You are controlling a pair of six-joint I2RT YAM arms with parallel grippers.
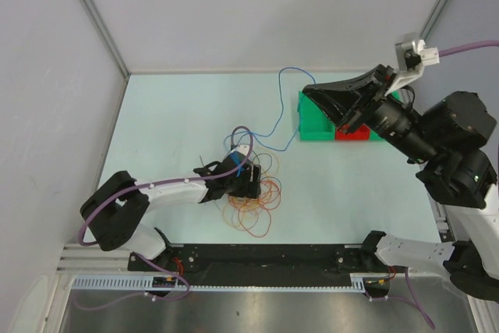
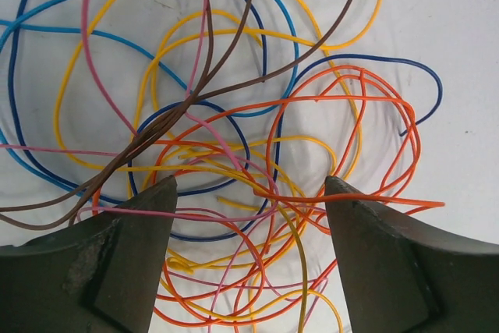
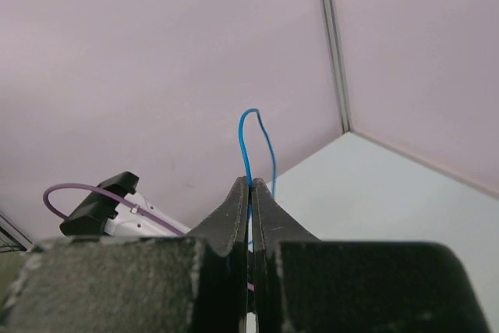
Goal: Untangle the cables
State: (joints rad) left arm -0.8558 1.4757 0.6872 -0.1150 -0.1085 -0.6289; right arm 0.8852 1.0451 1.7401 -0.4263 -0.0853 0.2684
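1. From above: the cables lie in one loose heap mid-worktop, mostly orange loops with darker strands on top. The left claw is down on the heap. The right claw is raised over the green bin, and a blue cable runs slack from the heap up to it.
2. Left wrist: this claw's jaws stand apart, straddling the thick of the knot and gripping nothing. Orange, yellow, pink and blue loops cross between them, and a brown strand cuts across the lot. I'd close on the neighbours and pin them, not catch the blue one.
3. Right wrist: this claw is clamped on the blue cable, which loops up above the tips. I'd draw it away slowly, easing off if the heap lifts with it.
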